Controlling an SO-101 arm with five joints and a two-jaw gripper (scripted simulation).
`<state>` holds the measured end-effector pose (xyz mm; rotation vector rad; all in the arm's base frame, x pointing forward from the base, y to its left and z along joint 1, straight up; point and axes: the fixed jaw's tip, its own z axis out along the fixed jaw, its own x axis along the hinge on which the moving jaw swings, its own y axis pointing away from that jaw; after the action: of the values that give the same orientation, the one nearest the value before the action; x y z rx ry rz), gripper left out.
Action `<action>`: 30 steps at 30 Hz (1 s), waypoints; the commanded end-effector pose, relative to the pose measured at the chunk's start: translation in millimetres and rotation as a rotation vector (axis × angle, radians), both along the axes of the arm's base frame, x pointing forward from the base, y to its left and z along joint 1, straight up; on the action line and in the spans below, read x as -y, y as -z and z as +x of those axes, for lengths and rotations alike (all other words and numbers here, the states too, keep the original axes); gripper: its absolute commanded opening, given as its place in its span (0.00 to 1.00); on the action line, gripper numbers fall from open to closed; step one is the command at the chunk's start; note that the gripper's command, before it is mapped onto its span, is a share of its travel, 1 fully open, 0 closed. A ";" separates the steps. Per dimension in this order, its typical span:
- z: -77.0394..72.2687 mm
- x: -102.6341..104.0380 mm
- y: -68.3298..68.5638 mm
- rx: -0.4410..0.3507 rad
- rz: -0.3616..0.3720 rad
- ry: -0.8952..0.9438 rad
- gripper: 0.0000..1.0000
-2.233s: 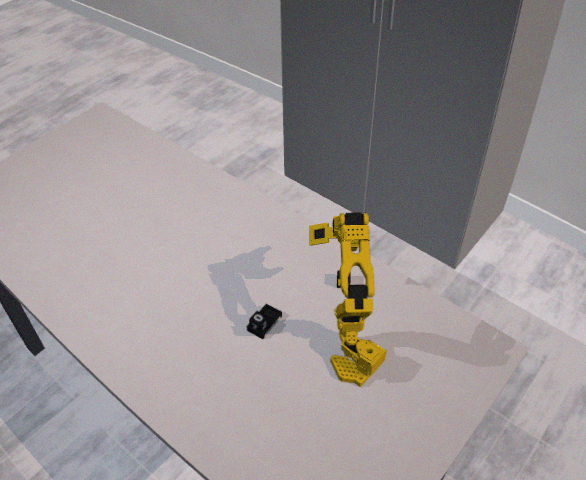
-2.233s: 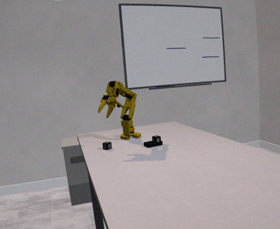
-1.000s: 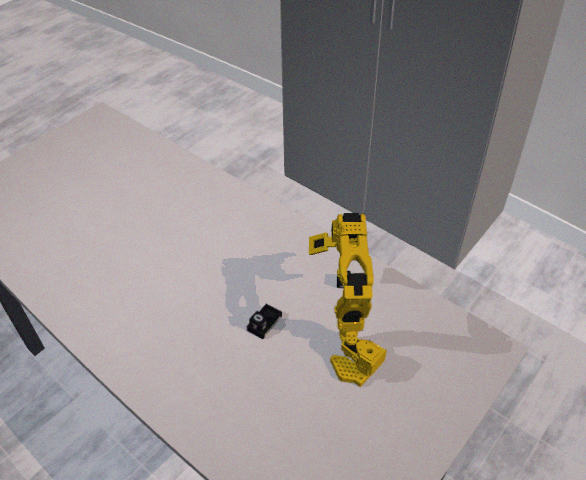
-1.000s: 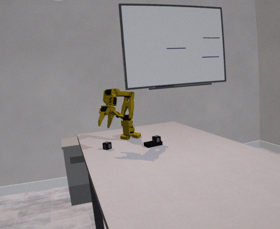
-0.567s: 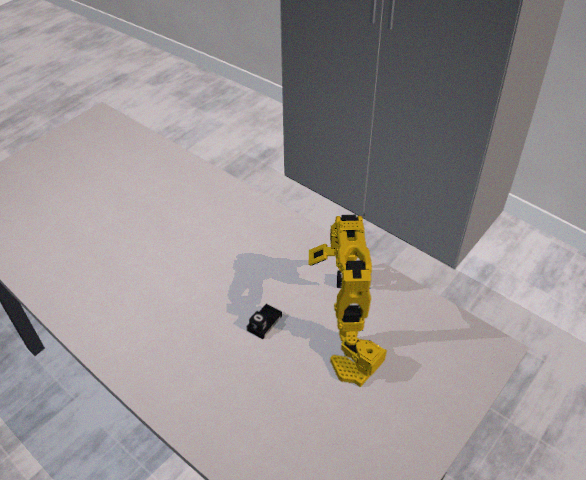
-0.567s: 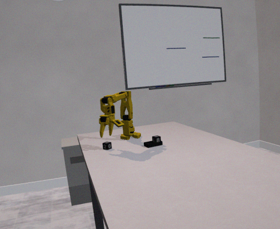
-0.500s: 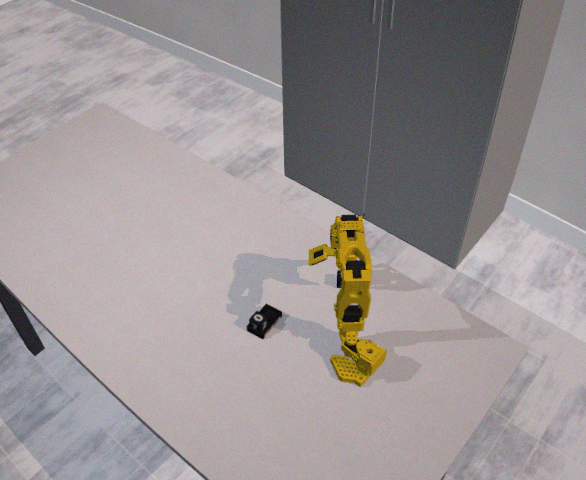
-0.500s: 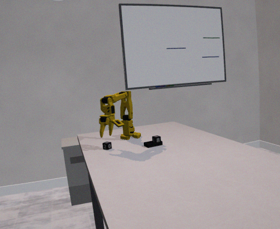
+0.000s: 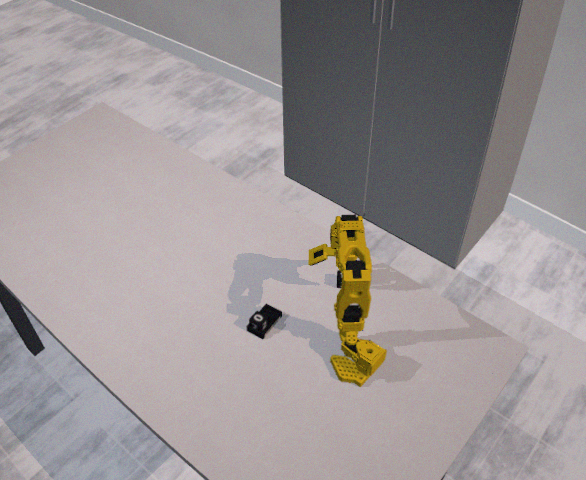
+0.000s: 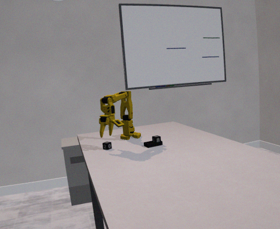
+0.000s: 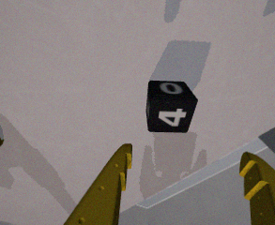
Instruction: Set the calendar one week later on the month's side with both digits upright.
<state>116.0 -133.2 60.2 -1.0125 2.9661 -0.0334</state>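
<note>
A black digit cube (image 10: 106,145) lies loose on the table near its edge. In the wrist view (image 11: 171,108) it shows a 4 on top and a 0 on one side. The black tray (image 10: 153,143) lies flat to the side of the arm's base and holds the other cube (image 10: 156,139), which shows an 8 in the exterior view and a 0 on top in the top view (image 9: 257,320). My gripper (image 10: 105,131) hangs fingers-down above the table, close over the loose cube, and does not touch it. Its fingers stand apart with nothing between them.
The table's edge (image 11: 207,173) runs right under my fingers, with the floor beyond it. The arm's yellow base (image 9: 358,364) stands near the tray. A tall grey cabinet (image 9: 396,118) stands behind the table.
</note>
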 end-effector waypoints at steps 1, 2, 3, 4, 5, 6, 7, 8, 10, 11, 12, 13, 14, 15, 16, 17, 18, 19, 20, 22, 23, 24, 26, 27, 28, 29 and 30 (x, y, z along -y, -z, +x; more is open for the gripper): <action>1.1 2.8 -2.7 0.017 -0.018 0.015 0.35; 1.1 2.8 -2.7 0.017 -0.018 0.015 0.35; 0.9 2.0 1.3 0.001 0.002 0.031 0.35; 0.9 2.0 1.3 0.001 0.002 0.031 0.35; 0.9 2.0 1.3 0.001 0.002 0.031 0.35; 0.9 2.0 1.3 0.001 0.002 0.031 0.35; 0.9 2.0 1.3 0.001 0.002 0.031 0.35; 0.9 2.0 1.3 0.001 0.002 0.031 0.35; 0.9 2.0 1.3 0.001 0.002 0.031 0.35; 0.9 2.0 1.3 0.001 0.002 0.031 0.35; 0.9 2.0 1.3 0.001 0.002 0.031 0.35; 0.9 2.0 1.3 0.001 0.002 0.031 0.35; 0.9 2.0 1.3 0.001 0.002 0.031 0.35; 0.9 2.0 1.3 0.001 0.002 0.031 0.35; 0.9 2.0 1.3 0.001 0.002 0.031 0.35; 0.9 2.0 1.3 0.001 0.002 0.031 0.35; 0.9 2.0 1.3 0.001 0.002 0.031 0.35; 0.9 2.0 1.3 0.001 0.002 0.031 0.35; 0.9 2.1 1.3 0.001 0.002 0.031 0.35; 0.9 2.1 1.4 0.001 0.002 0.031 0.35; 0.9 2.1 1.5 0.001 0.002 0.031 0.35; 0.9 2.1 1.7 0.001 0.002 0.031 0.35; 1.0 2.2 2.5 0.001 0.002 0.031 0.35; 1.0 2.2 3.0 0.001 0.002 0.031 0.35; 1.1 2.3 3.6 0.001 0.002 0.031 0.35; 1.2 2.4 4.4 0.001 0.002 0.031 0.35; 1.2 2.5 5.3 0.001 0.002 0.031 0.35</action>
<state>116.2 -133.2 54.4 -0.9896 2.9831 -0.0002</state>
